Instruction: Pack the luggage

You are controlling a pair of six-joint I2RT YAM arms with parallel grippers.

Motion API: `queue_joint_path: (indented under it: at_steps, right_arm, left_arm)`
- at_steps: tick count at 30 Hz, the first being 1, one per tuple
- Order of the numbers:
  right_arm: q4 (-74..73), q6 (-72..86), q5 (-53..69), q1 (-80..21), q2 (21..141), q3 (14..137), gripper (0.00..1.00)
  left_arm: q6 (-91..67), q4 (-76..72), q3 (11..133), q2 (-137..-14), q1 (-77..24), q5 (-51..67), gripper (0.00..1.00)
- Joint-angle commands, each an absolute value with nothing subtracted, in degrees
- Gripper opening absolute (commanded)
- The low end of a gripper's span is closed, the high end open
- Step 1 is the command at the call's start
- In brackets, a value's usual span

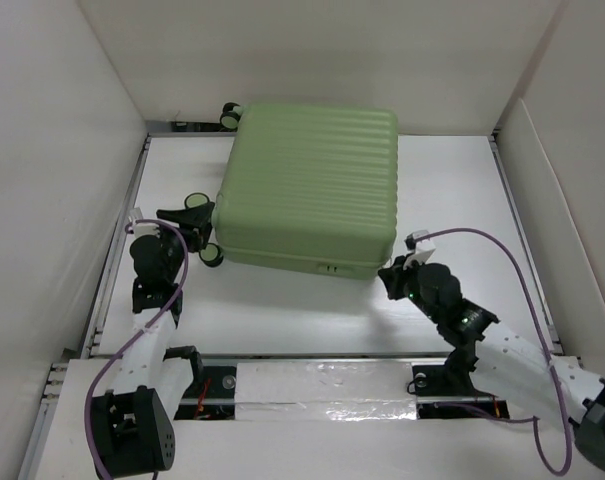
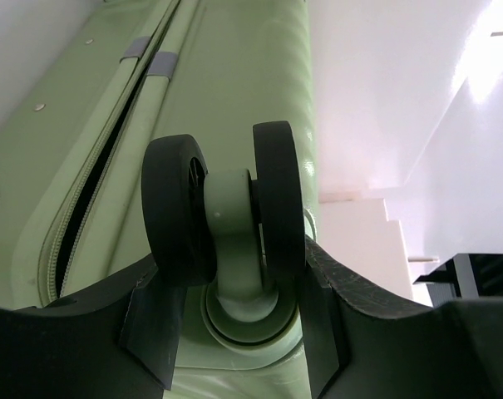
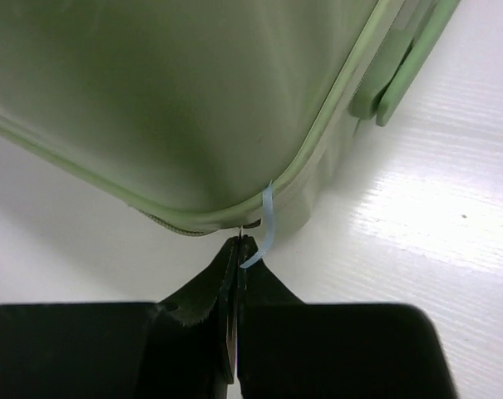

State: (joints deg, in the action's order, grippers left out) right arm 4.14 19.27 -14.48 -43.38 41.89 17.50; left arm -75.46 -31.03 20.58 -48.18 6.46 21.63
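The luggage [image 1: 312,185] is a pale green ribbed suitcase lying flat and closed in the middle of the table; it also shows in the left wrist view [image 2: 226,75] and the right wrist view [image 3: 176,100]. My left gripper [image 1: 194,230] is at its near left corner, with its jaws clamped either side of a black twin caster wheel [image 2: 226,208]. My right gripper [image 1: 390,272] is at the near right corner and is shut [image 3: 239,243] on the small metal zipper pull [image 3: 251,224], where a pale blue strip [image 3: 268,220] curls out. The lining is hidden.
Another caster [image 1: 230,115] sticks out at the far left corner. A lock sits on the case's near edge. White walls box in the table on three sides. A metal rail [image 1: 322,385] runs along the near edge.
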Motion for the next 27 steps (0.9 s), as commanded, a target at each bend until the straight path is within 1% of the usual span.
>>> queue_joint_path:
  at_steps: [1,4,5,8,11,14,16,18,21,22,24,25,27]
  right_arm:
    - [7.9,17.8,4.0,-30.9,36.5,19.3,0.00]
    - [6.2,18.1,10.5,-21.0,35.4,17.0,0.00]
    - [5.3,18.1,10.7,-17.5,35.0,16.6,0.00]
    - [3.6,19.0,8.6,-15.2,33.5,15.6,0.00]
    - [1.6,18.5,6.1,-15.2,32.3,17.0,0.00]
    - [1.2,20.0,-1.1,-15.7,33.0,18.5,0.00]
    - [1.8,20.4,-4.0,-15.7,36.1,19.2,0.00]
    - [3.7,20.3,-2.3,-15.7,39.5,19.9,0.00]
    - [3.5,20.1,-10.9,-17.8,40.4,22.2,0.00]
    - [1.4,20.3,-15.9,-18.4,39.5,23.0,0.00]
    - [1.5,19.7,-15.0,-18.4,37.6,23.1,0.00]
    - [3.9,18.9,-11.5,-18.4,36.1,22.4,0.00]
    - [2.1,18.5,-5.8,-19.1,35.6,22.6,0.00]
  left_arm:
    - [-68.3,-33.0,19.9,-47.5,3.5,32.8,0.00]
    - [-68.4,-33.6,20.0,-47.8,4.2,33.4,0.00]
    - [-68.1,-33.6,20.1,-48.2,4.7,33.4,0.00]
    - [-67.9,-33.5,20.4,-48.8,4.7,33.3,0.00]
    - [-67.7,-33.7,20.7,-49.3,4.7,33.2,0.00]
    - [-67.4,-33.7,21.1,-49.7,4.7,33.0,0.00]
    - [-67.0,-33.5,21.4,-50.0,4.7,33.0,0.00]
    - [-67.0,-33.6,21.4,-50.1,4.7,32.9,0.00]
    - [-66.7,-33.4,21.4,-50.1,4.7,33.0,0.00]
    - [-66.1,-32.8,22.0,-49.9,4.7,33.0,0.00]
    - [-65.3,-31.7,22.8,-50.1,4.7,32.8,0.00]
    - [-65.3,-31.9,23.2,-50.2,4.7,33.0,0.00]
    - [-64.5,-32.7,23.8,-50.5,4.7,33.4,0.00]
